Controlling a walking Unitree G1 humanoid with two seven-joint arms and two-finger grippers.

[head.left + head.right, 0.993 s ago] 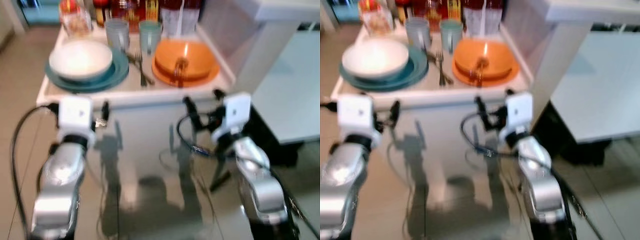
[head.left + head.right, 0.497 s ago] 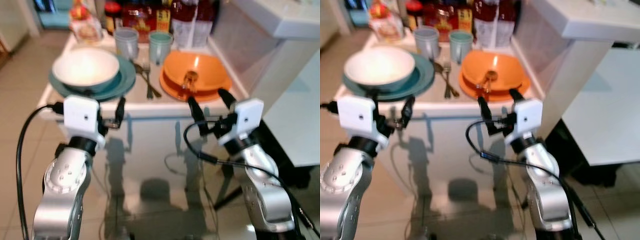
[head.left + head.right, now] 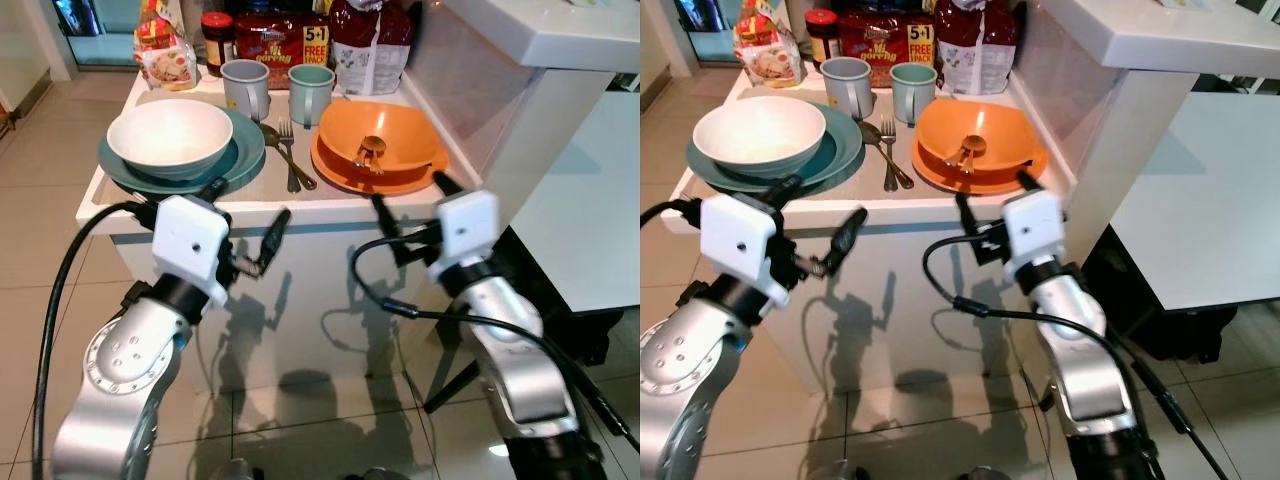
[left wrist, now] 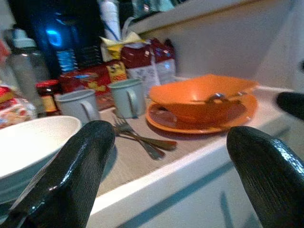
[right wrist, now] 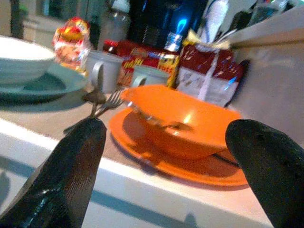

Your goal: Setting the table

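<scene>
White counter (image 3: 260,192), orange bowl (image 3: 385,135) holding spoon; both tools (image 3: 243,212) (image 3: 408,196) spread apart.

white counter (image 3: 300,205) | teal plate (image 3: 240,160) | orange plate (image 3: 330,175) | two mugs (image 3: 245,88) | fork (image 3: 288,150)

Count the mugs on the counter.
2: a grey mug and a green mug, side by side behind the fork, between the two plate settings.

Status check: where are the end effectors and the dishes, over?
Both end effectors open, left and right, short of the counter edge. Orange bowl and white bowl untouched on plates. Nothing in the way.
</scene>
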